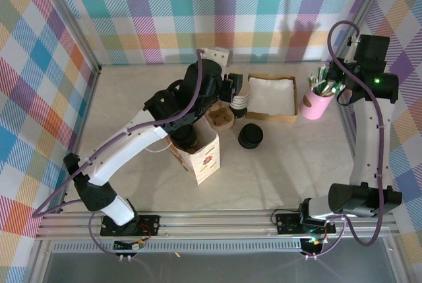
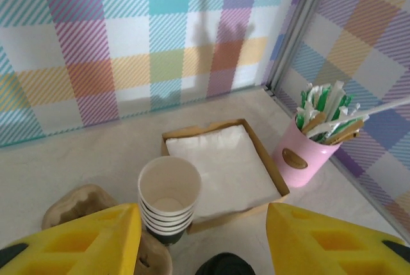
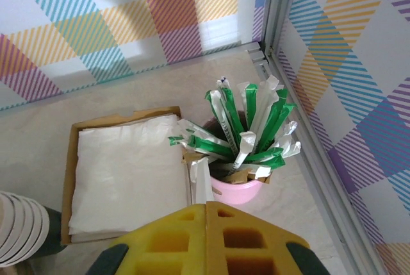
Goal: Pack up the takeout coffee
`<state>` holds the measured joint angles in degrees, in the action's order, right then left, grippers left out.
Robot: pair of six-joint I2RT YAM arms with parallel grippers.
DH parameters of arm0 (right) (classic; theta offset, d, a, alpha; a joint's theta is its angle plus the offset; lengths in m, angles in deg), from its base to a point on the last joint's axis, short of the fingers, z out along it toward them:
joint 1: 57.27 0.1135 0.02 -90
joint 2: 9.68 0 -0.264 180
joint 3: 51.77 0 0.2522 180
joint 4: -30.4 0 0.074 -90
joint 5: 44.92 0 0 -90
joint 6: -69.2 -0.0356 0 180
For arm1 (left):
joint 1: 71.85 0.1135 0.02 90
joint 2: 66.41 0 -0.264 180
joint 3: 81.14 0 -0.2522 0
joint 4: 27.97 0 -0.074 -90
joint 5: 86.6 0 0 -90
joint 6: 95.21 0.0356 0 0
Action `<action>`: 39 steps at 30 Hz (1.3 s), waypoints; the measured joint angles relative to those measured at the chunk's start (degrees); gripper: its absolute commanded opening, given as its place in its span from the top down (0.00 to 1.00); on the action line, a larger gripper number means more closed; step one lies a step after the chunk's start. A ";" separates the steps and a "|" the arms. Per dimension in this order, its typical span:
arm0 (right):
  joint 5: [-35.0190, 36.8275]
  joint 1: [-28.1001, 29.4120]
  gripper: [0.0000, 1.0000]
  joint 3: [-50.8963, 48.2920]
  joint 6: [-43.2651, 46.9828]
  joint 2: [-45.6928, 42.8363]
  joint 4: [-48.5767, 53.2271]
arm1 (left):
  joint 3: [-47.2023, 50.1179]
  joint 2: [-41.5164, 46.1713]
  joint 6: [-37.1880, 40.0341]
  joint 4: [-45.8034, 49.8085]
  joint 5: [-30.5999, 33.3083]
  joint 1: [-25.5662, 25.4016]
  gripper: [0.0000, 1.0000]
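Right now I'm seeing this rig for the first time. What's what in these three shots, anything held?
Two robot arms are bolted at the near edge of a table, each ending in a two-finger hand. The wide picture looks down from above and behind them; the other two come from wrist cameras, so the yellow shapes at the bottom are each hand's own fingers. On the table: an open paper bag with something dark inside, half hidden by the left arm, a stack of lidless cups, loose black lids, a tray of napkins and a pink holder of wrapped sticks. The left hand is open and empty, by the cups. The right hand is shut at the holder; whether it pinches a stick, I cannot tell.
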<state>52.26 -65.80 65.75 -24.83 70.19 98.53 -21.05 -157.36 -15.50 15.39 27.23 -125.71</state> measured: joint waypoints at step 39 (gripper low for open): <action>-25.59 50.03 1.00 39.41 1.66 15.47 13.86 | 4.85 18.88 -13.33 27.15 22.21 8.52 0.53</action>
<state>26.67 -15.77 105.16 -23.17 85.67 112.39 -16.20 -138.48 -28.83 42.54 49.44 -117.19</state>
